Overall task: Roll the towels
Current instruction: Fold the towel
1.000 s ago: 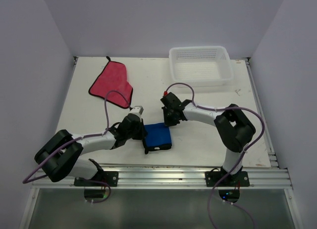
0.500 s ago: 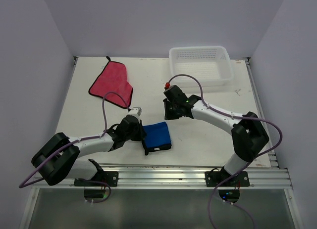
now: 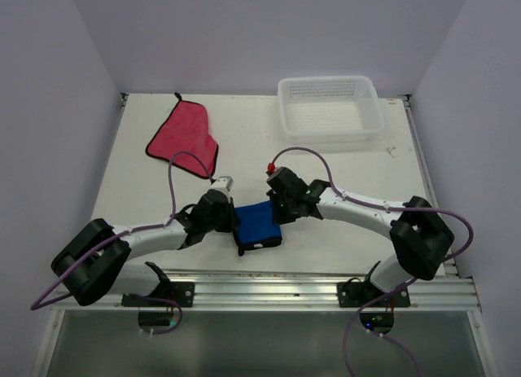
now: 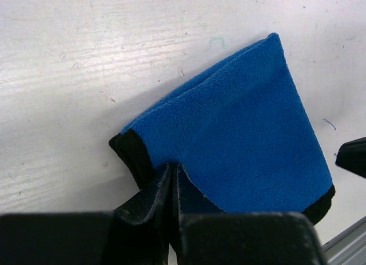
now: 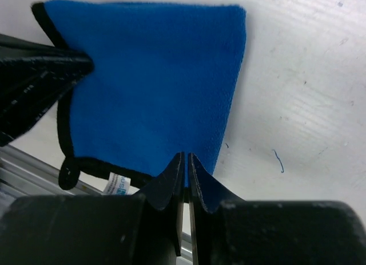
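— Gripping the blue towel [image 3: 259, 223], where?
— By its hem, I'd say; it looks soft, light and floppy. It lies folded near the table's [image 3: 342, 165] near edge. The left gripper [image 4: 173, 173] is clamped on its dark corner, and the right gripper [image 5: 186, 159] is closed above the opposite edge.

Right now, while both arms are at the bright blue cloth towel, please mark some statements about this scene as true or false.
1. The bright blue cloth towel lies folded between the left gripper and the right gripper. True.
2. The pink-red cloth towel lies inside the white mesh plastic basket. False: it lies flat on the table, far left.
3. The left gripper pinches the blue towel's dark-edged corner. True.
4. The right gripper stands wide open. False: its jaws are closed above the blue towel's edge.
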Robot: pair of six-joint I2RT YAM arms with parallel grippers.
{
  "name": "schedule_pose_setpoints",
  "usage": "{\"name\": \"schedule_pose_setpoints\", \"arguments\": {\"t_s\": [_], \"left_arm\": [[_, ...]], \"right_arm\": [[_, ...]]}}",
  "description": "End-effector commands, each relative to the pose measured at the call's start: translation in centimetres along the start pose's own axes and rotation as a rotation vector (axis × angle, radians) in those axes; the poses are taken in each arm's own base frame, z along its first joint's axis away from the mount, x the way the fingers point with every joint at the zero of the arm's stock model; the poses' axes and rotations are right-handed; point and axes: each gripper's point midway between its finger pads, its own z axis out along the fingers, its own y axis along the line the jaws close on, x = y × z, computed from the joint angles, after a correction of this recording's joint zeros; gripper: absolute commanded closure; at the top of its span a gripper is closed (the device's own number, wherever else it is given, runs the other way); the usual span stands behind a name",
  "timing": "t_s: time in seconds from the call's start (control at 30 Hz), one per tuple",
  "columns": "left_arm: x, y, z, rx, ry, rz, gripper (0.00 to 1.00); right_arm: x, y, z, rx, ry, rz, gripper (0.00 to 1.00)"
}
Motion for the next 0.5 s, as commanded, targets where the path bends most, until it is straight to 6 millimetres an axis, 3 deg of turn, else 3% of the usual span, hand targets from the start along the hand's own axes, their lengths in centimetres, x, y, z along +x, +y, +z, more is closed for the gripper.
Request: {"name": "schedule_pose_setpoints", "arguments": {"t_s": [0.0, 0.27, 0.47], "left_arm": [[0.0, 0.2, -0.2, -0.011, -0.011, -0.002, 0.94], [0.4, 0.5, -0.2, -0.021, -0.002, 0.005, 0.94], [0.4, 0.6, -0.3, -0.026, -0.002, 0.011, 0.93]], "right_arm": [[1.0, 0.4, 0.5, -0.025, 0.005, 0.021, 0.91], [6.0, -1.3, 4.0, 0.015, 0.092, 0.046, 0.92], [6.1, -1.4, 4.3, 0.024, 0.105, 0.042, 0.92]]}}
